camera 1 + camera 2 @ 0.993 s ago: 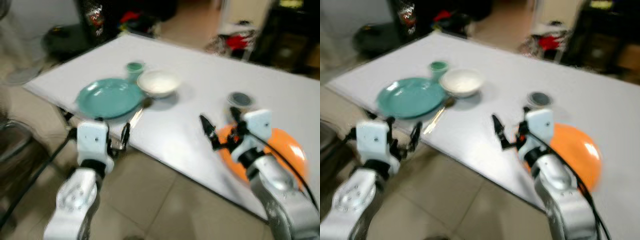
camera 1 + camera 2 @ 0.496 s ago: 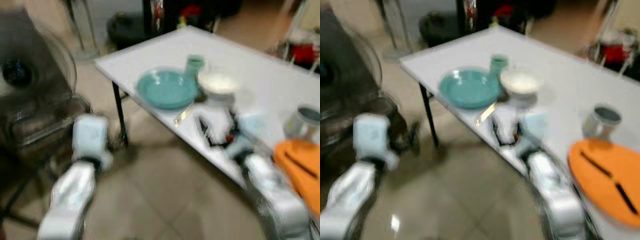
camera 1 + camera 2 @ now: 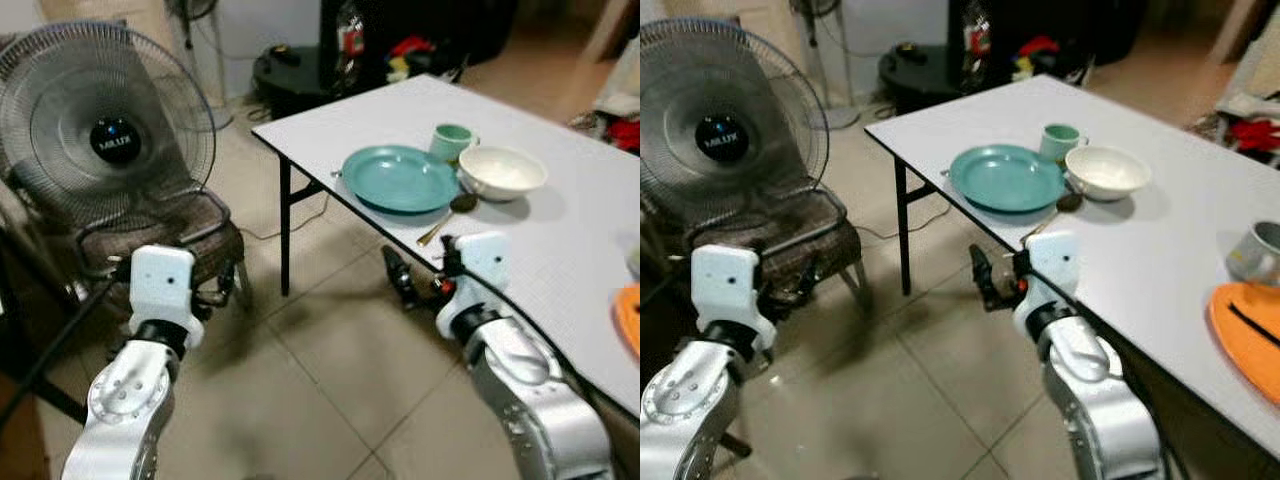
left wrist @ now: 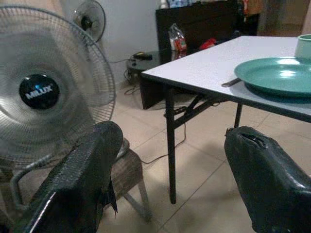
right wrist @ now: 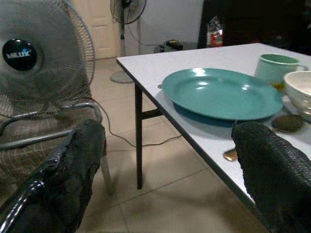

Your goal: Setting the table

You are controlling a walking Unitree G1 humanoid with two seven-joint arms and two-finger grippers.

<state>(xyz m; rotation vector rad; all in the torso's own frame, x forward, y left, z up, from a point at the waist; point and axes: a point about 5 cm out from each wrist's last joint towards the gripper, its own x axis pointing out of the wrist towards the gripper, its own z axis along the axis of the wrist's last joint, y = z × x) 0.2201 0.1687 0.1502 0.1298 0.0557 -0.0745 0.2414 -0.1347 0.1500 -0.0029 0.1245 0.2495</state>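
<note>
**Two grippers off the table's edge, fingers spread**

Two silver arms reach forward over the tiled floor, neither one touching the white folding table [image 3: 400,120]. The right gripper [image 3: 418,283] hangs just off the table's near edge, higher than the tabletop, and its two black fingers [image 5: 73,165] stand wide apart with nothing between them. The left gripper [image 4: 180,184] sits well to the robot's left, near a chair seat with a metal frame [image 3: 160,230]; its fingers [image 4: 87,170] are likewise spread and empty.

On the table near its corner lies a round teal plate [image 3: 399,179]. Just behind the plate stands a pale green mug [image 3: 452,142], upright, and beside the mug rests a white bowl [image 3: 502,172]. A metal spoon [image 3: 448,214] lies in front of the bowl, its bowl end close to the plate's rim and its handle running toward the table's edge. Farther along the table, an orange plate [image 3: 1248,335] holds a dark utensil, and a small metal cup [image 3: 1260,252] stands just behind it.

A large grey standing fan [image 3: 105,125] faces the robot from the chair's seat.
</note>
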